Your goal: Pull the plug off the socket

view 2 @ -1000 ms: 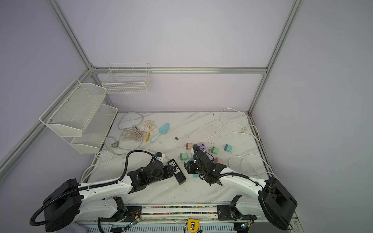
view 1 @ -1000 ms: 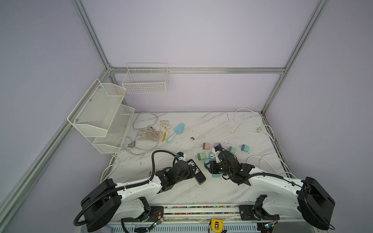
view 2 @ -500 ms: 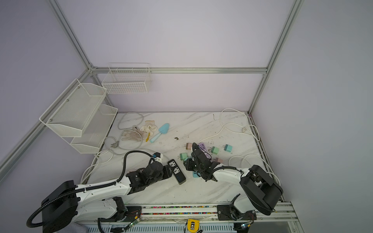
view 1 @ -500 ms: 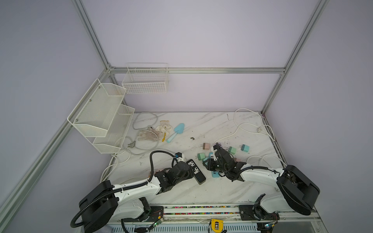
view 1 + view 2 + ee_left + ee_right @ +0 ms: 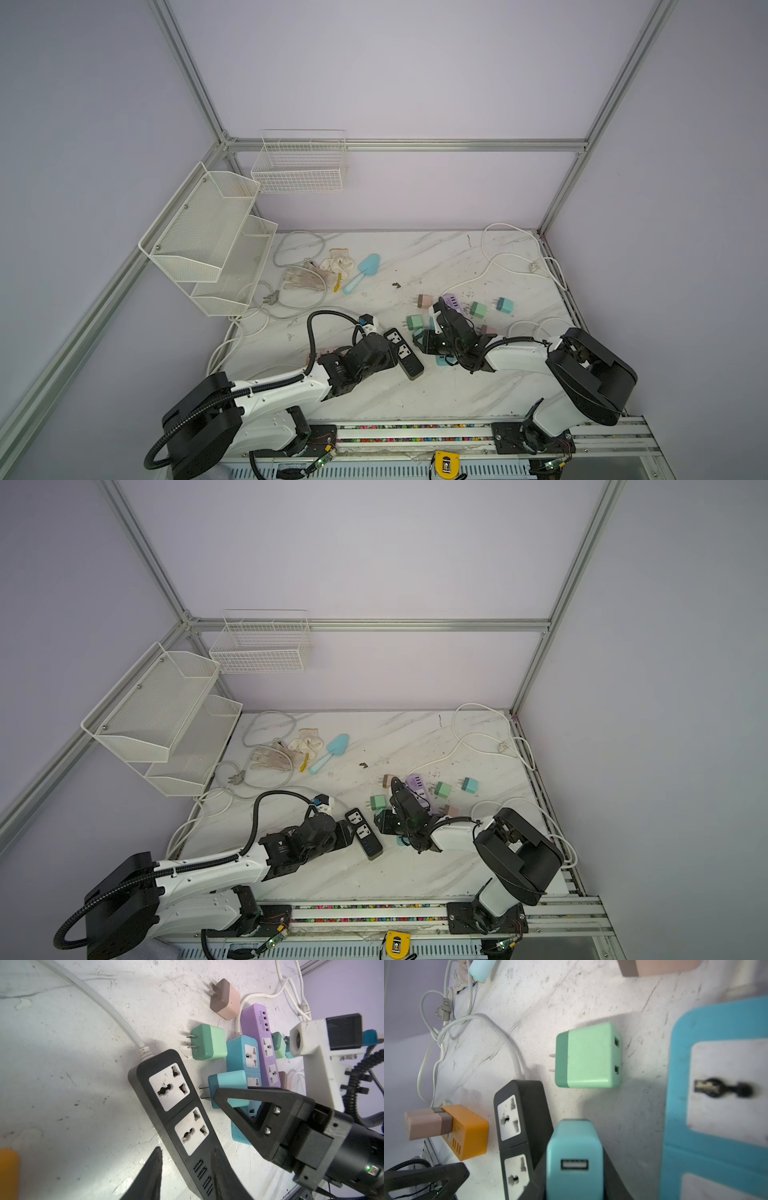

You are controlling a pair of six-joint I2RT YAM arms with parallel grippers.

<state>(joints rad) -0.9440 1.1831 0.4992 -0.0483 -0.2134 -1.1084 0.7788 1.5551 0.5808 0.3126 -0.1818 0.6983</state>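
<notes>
My right end effector point(image 5: 574, 1178) is clenched on the teal plug point(image 5: 227, 1082), whose bare prongs point at the side of the black strip point(image 5: 160, 1058), just beside it and clear of both sockets point(image 5: 169, 1086). My left end effector point(image 5: 186, 1151) straddles that strip by its USB ports point(image 5: 202, 1176) on the counter point(image 5: 62, 1064), released, with a gap showing beside one finger.
</notes>
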